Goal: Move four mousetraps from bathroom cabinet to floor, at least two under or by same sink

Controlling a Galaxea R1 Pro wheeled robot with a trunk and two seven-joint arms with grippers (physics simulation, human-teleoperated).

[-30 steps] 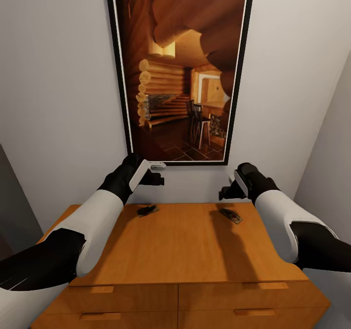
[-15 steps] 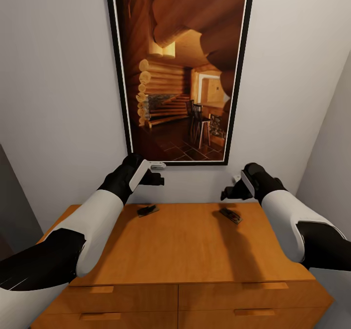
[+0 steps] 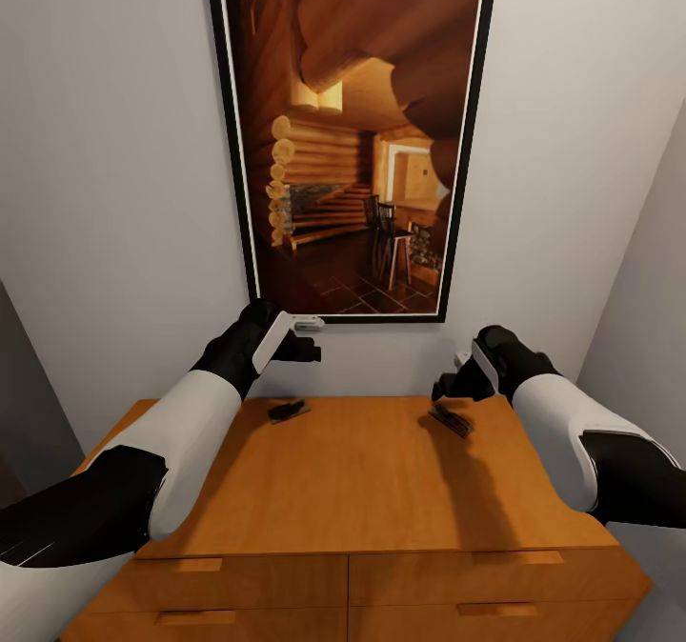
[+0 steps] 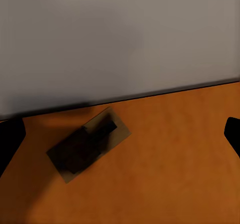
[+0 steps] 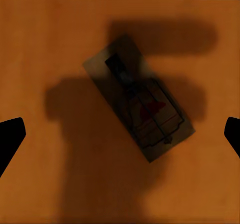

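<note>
So here the robot is parked in front of the cabinet (image 3: 372, 475), the orange-brown wooden one with the slim bar handles on its drawers. Two mousetraps are lying flat on the tabletop, both toward the back edge near the wall. The left mousetrap (image 3: 288, 410) sits at about 11 o'clock from the middle of the top, and the right mousetrap (image 3: 451, 420) is at about 1 o'clock, well apart from the first one.

The left gripper (image 3: 307, 348) hangs above the left mousetrap, up against the wall, clearly off the wood. In the left wrist view the trap (image 4: 89, 144) lies at an angle just beside the wall line, and the two dark fingertips sit wide apart at the edges of the frame, so that gripper is spread wide with nothing in it.

The right gripper (image 3: 448, 386) hovers right over the right mousetrap, close to it but not touching as far as I can see. The right wrist view looks straight down on the trap (image 5: 139, 98), tilted diagonally, with its wire bar and a reddish patch visible, sitting in the arm's shadow. The fingertips (image 5: 11, 139) are far apart on both sides, so it's empty too.

A big black-framed picture (image 3: 351, 142) of a log cabin interior hangs on the wall behind.
</note>
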